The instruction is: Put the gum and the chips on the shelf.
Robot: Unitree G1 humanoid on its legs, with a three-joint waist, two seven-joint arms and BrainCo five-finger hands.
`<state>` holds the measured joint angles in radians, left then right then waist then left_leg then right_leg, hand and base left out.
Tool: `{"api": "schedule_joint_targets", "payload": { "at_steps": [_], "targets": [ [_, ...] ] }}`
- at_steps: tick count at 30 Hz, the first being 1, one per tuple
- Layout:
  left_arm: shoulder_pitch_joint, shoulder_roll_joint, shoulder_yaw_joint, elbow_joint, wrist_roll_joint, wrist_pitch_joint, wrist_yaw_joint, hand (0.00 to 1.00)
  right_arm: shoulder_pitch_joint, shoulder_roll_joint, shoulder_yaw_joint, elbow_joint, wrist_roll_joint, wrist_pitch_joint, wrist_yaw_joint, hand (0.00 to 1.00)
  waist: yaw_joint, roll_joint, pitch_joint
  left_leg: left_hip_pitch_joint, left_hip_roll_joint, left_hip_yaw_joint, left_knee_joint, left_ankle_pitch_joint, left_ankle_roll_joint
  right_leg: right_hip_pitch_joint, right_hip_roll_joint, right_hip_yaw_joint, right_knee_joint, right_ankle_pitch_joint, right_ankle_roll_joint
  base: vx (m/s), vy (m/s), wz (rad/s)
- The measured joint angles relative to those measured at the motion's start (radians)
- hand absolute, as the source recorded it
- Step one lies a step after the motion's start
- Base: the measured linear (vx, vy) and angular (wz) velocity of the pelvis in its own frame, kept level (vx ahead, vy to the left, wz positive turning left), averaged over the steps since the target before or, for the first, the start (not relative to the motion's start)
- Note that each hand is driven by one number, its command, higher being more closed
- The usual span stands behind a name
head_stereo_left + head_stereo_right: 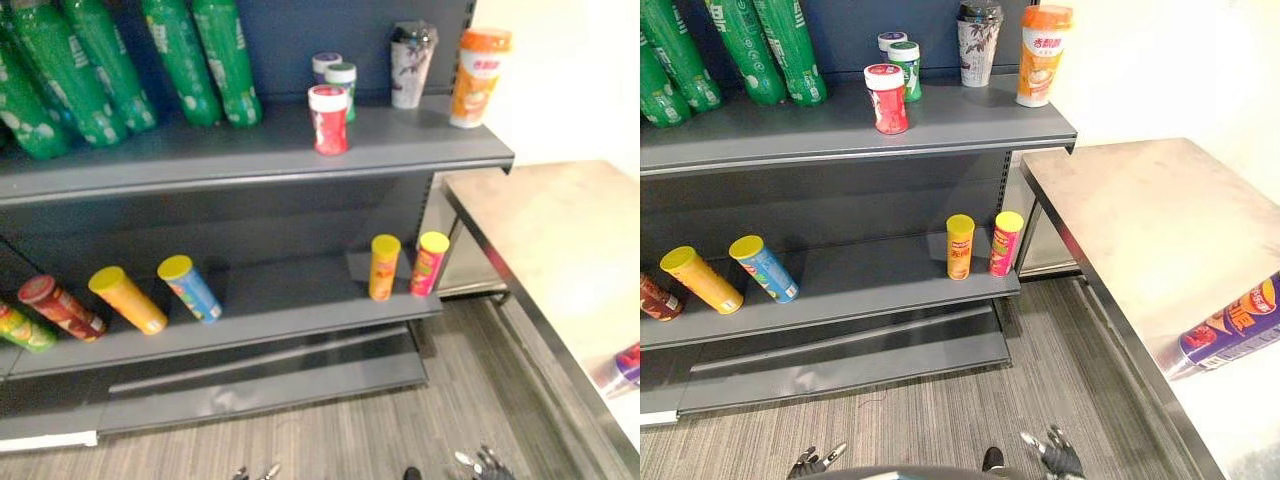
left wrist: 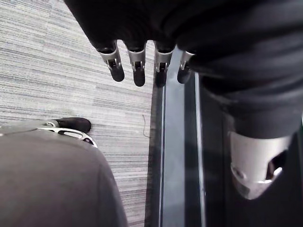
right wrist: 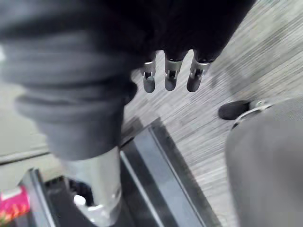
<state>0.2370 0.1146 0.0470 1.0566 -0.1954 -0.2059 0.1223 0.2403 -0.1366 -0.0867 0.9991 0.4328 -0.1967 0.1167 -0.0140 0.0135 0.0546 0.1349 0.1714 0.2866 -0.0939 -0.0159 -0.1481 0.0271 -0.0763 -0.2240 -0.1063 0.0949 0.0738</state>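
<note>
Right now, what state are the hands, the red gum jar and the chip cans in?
Left hand: open, empty.
Right hand: open, empty.
Red gum jar: upright, lidded, upper shelf.
Orange chip can: upright, lower shelf.
Pink chip can: upright beside it.
Yellow chip can: upright.
Blue chip can: upright likewise.
Red chip can: upright too.
Purple chip can: standing on the table.

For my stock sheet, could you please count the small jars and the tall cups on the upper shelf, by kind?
Small jars: 3 (red jar, green jar, pale-lidded jar)
Tall cups: 2 (dark-lidded cup, orange cup)
Total: 5
</note>
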Motion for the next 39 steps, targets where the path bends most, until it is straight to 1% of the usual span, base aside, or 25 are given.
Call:
{"api": "schedule_joint_targets", "payload": {
  "at_steps": [3,9,11,14,17,18,19,20,21,22,23,24,25,26,27,28,29,30,31,32,33,34,35,37,39],
  "targets": [
    [0.001,0.000,0.002,0.019,0.000,-0.001,0.000,0.00,0.020,0.006,-0.032,0.001,0.007,0.000,-0.002,0.00,-0.012,-0.001,0.005,0.017,-0.002,0.002,0.000,-0.005,0.001,0.014,-0.002,0.003,0.000,-0.002,0.002,0.01,0.006,-0.02],
    [0.001,-0.006,0.009,0.019,0.000,-0.002,0.003,0.00,0.027,0.044,-0.076,0.023,0.017,0.002,-0.046,0.00,-0.012,-0.004,0.008,0.028,-0.006,0.017,-0.003,-0.013,0.008,0.014,-0.005,0.016,0.007,-0.010,0.000,0.00,0.009,-0.06],
    [0.001,-0.013,0.010,0.019,0.000,-0.003,0.009,0.00,0.027,0.044,-0.110,0.040,0.017,0.003,-0.054,0.00,-0.012,0.002,0.012,0.039,-0.007,0.034,0.000,-0.020,0.011,-0.010,-0.009,0.036,0.064,-0.033,0.012,0.02,0.031,-0.20],
    [-0.001,-0.010,0.010,0.019,0.001,-0.003,0.013,0.00,0.033,0.046,-0.153,0.040,0.040,0.002,-0.087,0.00,-0.015,-0.002,0.022,0.043,-0.009,0.070,0.065,-0.057,0.015,-0.041,-0.023,0.076,0.148,-0.068,0.020,0.02,0.059,-0.37],
    [-0.008,-0.004,0.014,0.019,0.002,-0.001,0.022,0.00,0.037,0.055,-0.197,0.037,0.058,-0.004,-0.107,0.00,-0.016,-0.013,0.034,0.045,-0.018,0.122,0.105,-0.098,0.019,-0.067,-0.036,0.126,0.170,-0.074,0.035,-0.02,0.082,-0.51],
    [-0.012,0.001,0.025,0.019,0.003,0.000,0.024,0.00,0.039,0.071,-0.228,0.035,0.060,-0.012,-0.115,0.00,-0.016,-0.024,0.044,0.052,-0.027,0.162,0.102,-0.101,0.023,-0.084,-0.052,0.122,0.172,-0.078,0.039,-0.02,0.097,-0.66],
    [-0.017,0.001,0.033,0.018,0.004,0.000,0.024,0.00,0.039,0.077,-0.235,0.031,0.063,-0.014,-0.115,0.00,-0.012,-0.030,0.051,0.063,-0.031,0.187,0.099,-0.101,0.024,-0.090,-0.058,0.109,0.173,-0.078,0.040,-0.01,0.133,-0.95],
    [-0.015,0.002,0.050,0.019,0.005,0.002,0.024,0.00,0.038,0.094,-0.255,0.013,0.077,-0.016,-0.112,0.00,-0.013,-0.038,0.063,0.073,-0.035,0.240,0.099,-0.099,0.035,-0.098,-0.083,0.049,0.171,-0.087,0.049,0.01,0.108,-0.91],
    [-0.013,0.003,0.057,0.018,0.004,0.004,0.025,0.00,0.039,0.103,-0.264,0.000,0.078,-0.019,-0.111,0.00,-0.012,-0.036,0.072,0.081,-0.033,0.270,0.099,-0.100,0.038,-0.102,-0.095,0.009,0.173,-0.105,0.055,0.01,0.157,-1.41],
    [-0.011,-0.003,0.063,0.016,0.003,0.008,0.028,0.00,0.022,0.114,-0.260,-0.003,0.078,-0.023,-0.108,0.00,-0.013,-0.013,0.082,0.079,0.004,0.350,0.120,-0.115,0.044,-0.134,-0.120,-0.120,0.244,-0.151,0.001,0.02,0.112,-1.22],
    [-0.013,-0.001,0.070,0.015,0.001,0.010,0.031,0.00,0.010,0.117,-0.258,-0.003,0.075,-0.023,-0.104,0.00,-0.012,-0.013,0.089,0.078,0.025,0.377,0.133,-0.122,0.041,-0.147,-0.132,-0.169,0.303,-0.163,-0.018,0.05,0.092,-1.41],
    [-0.016,0.008,0.080,0.014,0.000,0.013,0.039,0.00,-0.001,0.122,-0.258,-0.002,0.074,-0.024,-0.094,0.00,-0.014,-0.014,0.098,0.081,0.061,0.417,0.158,-0.129,0.031,-0.150,-0.147,-0.249,0.421,-0.183,-0.051,0.11,0.025,-1.24],
    [-0.015,0.021,0.092,-0.011,-0.012,0.013,0.049,0.00,0.004,0.125,-0.258,0.000,0.073,-0.032,-0.084,0.00,-0.009,-0.043,0.095,0.083,0.066,0.473,0.203,-0.148,0.025,-0.114,-0.183,-0.331,0.489,-0.096,-0.096,0.14,0.004,-1.11],
    [-0.016,0.024,0.100,-0.017,-0.021,0.013,0.050,0.00,0.001,0.124,-0.257,0.000,0.073,-0.035,-0.084,0.00,-0.008,-0.048,0.099,0.081,0.068,0.482,0.217,-0.156,0.023,-0.111,-0.182,-0.329,0.469,-0.100,-0.076,0.12,-0.048,-1.31],
    [-0.030,0.014,0.119,-0.022,-0.038,0.014,0.051,0.00,-0.029,0.113,-0.245,0.000,0.074,-0.049,-0.083,0.00,-0.008,-0.053,0.110,0.081,0.089,0.521,0.256,-0.165,0.028,-0.109,-0.144,-0.356,0.416,-0.076,-0.100,0.04,-0.074,-1.01],
    [-0.038,0.007,0.119,-0.022,-0.039,0.014,0.051,0.00,-0.039,0.110,-0.233,0.000,0.074,-0.062,-0.081,0.00,-0.009,-0.044,0.114,0.076,0.098,0.534,0.271,-0.163,0.038,-0.108,-0.123,-0.357,0.375,-0.047,-0.110,-0.05,-0.056,-1.36],
    [-0.050,-0.011,0.117,-0.024,-0.039,0.012,0.051,0.00,-0.062,0.095,-0.217,0.001,0.075,-0.078,-0.076,0.00,-0.010,-0.022,0.117,0.075,0.090,0.547,0.233,-0.161,0.063,-0.104,-0.084,-0.339,0.272,0.019,-0.106,-0.08,-0.015,-1.04],
    [-0.059,-0.027,0.116,-0.034,-0.038,0.004,0.052,0.00,-0.084,0.083,-0.218,-0.001,0.077,-0.081,-0.071,0.00,-0.017,0.000,0.124,0.085,0.094,0.572,0.201,-0.162,0.040,-0.110,-0.079,-0.353,0.267,-0.028,-0.108,-0.06,-0.011,-0.83],
    [-0.070,-0.025,0.115,-0.031,-0.038,0.005,0.054,0.00,-0.084,0.087,-0.218,0.001,0.077,-0.080,-0.069,0.00,-0.015,-0.005,0.130,0.086,0.089,0.579,0.208,-0.165,0.029,-0.116,-0.108,-0.378,0.342,-0.101,-0.107,0.01,-0.083,-0.45],
    [-0.074,-0.023,0.108,-0.032,-0.037,0.007,0.065,0.00,-0.073,0.100,-0.216,0.003,0.077,-0.078,-0.067,0.00,-0.009,-0.024,0.127,0.107,0.074,0.597,0.225,-0.166,0.027,-0.098,-0.133,-0.397,0.383,-0.156,-0.079,0.03,-0.098,-0.41],
    [-0.065,-0.022,0.114,-0.030,-0.037,0.012,0.071,0.00,-0.077,0.105,-0.196,0.002,0.077,-0.079,-0.063,0.00,-0.002,-0.029,0.127,0.119,0.071,0.613,0.231,-0.166,0.025,-0.069,-0.105,-0.392,0.325,-0.152,-0.058,0.00,-0.101,-0.50],
    [-0.060,-0.026,0.115,-0.028,-0.036,0.013,0.072,0.00,-0.085,0.105,-0.179,-0.001,0.077,-0.081,-0.063,0.00,-0.003,-0.027,0.125,0.121,0.075,0.621,0.231,-0.164,0.022,-0.062,-0.088,-0.382,0.292,-0.144,-0.048,-0.08,-0.061,-0.62],
    [-0.058,-0.033,0.112,-0.026,-0.036,0.014,0.073,0.00,-0.100,0.106,-0.160,-0.001,0.077,-0.088,-0.062,0.00,-0.007,-0.019,0.127,0.124,0.086,0.640,0.232,-0.159,0.015,-0.054,-0.059,-0.366,0.243,-0.121,-0.052,-0.10,-0.050,-0.48],
    [-0.058,-0.034,0.099,-0.025,-0.036,0.014,0.072,0.00,-0.104,0.106,-0.140,0.000,0.076,-0.092,-0.062,0.00,-0.010,-0.011,0.130,0.126,0.096,0.663,0.235,-0.148,-0.002,-0.053,-0.026,-0.338,0.191,-0.101,-0.062,-0.14,-0.033,-0.44],
    [-0.057,-0.033,0.096,-0.025,-0.036,0.014,0.071,0.00,-0.096,0.105,-0.141,-0.001,0.076,-0.092,-0.064,0.00,-0.012,-0.011,0.130,0.126,0.101,0.664,0.234,-0.138,-0.005,-0.043,-0.006,-0.326,0.151,-0.092,-0.064,-0.13,-0.043,-0.23]
  ]
}}
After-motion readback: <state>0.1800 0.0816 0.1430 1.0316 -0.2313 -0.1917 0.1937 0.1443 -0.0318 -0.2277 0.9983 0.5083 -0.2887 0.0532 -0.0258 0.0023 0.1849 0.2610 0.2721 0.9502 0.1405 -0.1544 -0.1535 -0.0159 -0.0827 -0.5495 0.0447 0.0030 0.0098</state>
